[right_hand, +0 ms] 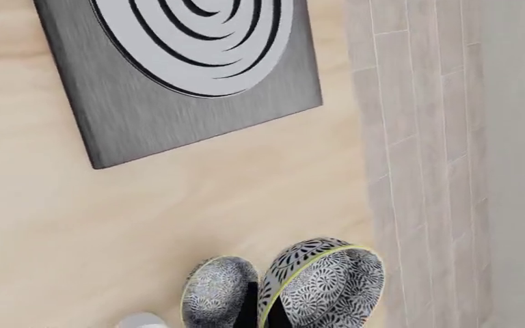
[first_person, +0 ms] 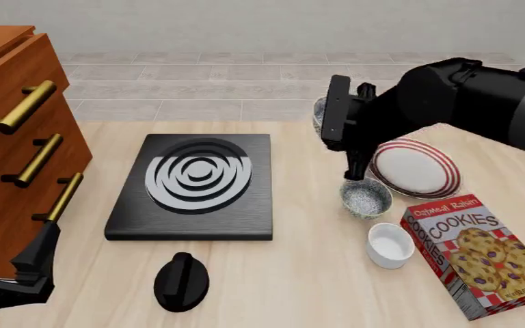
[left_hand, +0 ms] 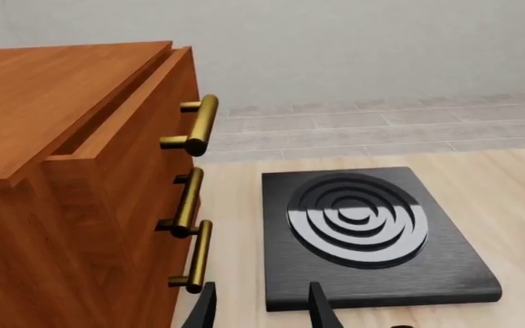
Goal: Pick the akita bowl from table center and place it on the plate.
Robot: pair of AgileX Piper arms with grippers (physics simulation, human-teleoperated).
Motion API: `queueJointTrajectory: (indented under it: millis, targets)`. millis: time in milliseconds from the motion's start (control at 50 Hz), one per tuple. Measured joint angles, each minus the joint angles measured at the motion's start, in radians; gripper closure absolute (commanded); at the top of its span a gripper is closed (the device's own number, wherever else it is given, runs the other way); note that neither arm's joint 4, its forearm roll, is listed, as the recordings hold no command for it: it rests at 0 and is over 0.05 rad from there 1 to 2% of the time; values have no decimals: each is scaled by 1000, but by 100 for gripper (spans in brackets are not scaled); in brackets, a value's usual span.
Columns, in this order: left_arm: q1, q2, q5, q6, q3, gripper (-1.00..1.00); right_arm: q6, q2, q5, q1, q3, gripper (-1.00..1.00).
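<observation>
Left wrist view: left gripper [left_hand: 262, 305] fingers spread wide, nothing between them, tips over bare table [left_hand: 235, 225]. Ahead are the black stove plate [left_hand: 372, 232] with its grey ring burner and, beside it, the wooden drawer cabinet [left_hand: 62, 171] with brass handles [left_hand: 194, 126]. Front view: left gripper [first_person: 11, 247] sits low at the near left corner, next to the cabinet [first_person: 16, 137], jaws apart and empty. Black knob [first_person: 181, 280] lies on the table [first_person: 290, 273] in front of the stove plate [first_person: 194, 184]. Right arm reaches in from the right, and the right gripper [first_person: 354, 172] points straight down, holding the akita bowl [first_person: 366, 198] raised by its rim. The twin bowl is upright on the table, just beside the plate [first_person: 418, 167] on its near-left side, not on it. Akita bowl [first_person: 318, 115] is at the back, mostly hidden by the arm. White ramekin [first_person: 390, 244] is in front of the twin bowl, with the cookie box [first_person: 477, 256] to its right. Right wrist view: right gripper [right_hand: 262, 316] shows only as dark finger stubs at the frame edge, on the rim of the larger-looking akita bowl [right_hand: 327, 283]. Stove plate [right_hand: 199, 75] is well apart from both bowls, and a sliver of the ramekin [right_hand: 144, 320] shows at the edge.
</observation>
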Motion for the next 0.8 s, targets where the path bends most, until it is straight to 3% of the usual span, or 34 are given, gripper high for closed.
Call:
queueJointTrajectory:
  millis: [400,620,800]
  targets:
    - [1,2,2,11,0,-100,-22,131,97,-259,-193,100]
    - [1,7,-3,6,0,-100,-78,183,100,-399,-205,100]
    - [1,19,-12,7,0,-100,-100,229,99,-455,-221,100]
